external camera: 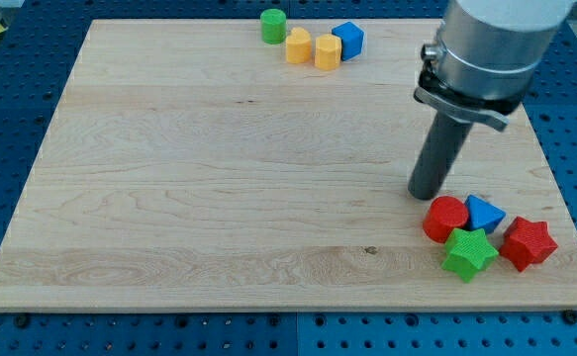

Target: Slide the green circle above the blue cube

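Observation:
The green circle point(273, 26) sits near the board's top edge, left of the top cluster. The blue cube point(348, 40) is at the right end of that cluster, touching a yellow block point(328, 51); another yellow block point(298, 45) lies between that one and the green circle. My tip point(425, 194) rests on the board at the view's right, far below the blue cube and just up-left of the red cylinder point(444, 218).
A cluster lies at the bottom right: the red cylinder, a blue triangular block point(484, 213), a green star point(468, 254) and a red star point(528, 243). The wooden board point(219, 178) lies on a blue perforated table.

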Robot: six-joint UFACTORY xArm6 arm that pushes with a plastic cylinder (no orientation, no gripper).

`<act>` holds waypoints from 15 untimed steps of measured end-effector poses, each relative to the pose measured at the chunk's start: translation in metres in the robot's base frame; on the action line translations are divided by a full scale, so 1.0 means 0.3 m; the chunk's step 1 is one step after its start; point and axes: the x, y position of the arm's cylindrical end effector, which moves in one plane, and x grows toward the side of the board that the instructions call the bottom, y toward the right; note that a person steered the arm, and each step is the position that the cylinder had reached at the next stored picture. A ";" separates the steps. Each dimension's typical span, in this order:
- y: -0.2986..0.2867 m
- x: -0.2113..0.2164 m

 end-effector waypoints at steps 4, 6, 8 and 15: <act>-0.695 -0.597; -0.556 -0.992; -0.539 -0.993; -0.507 -1.003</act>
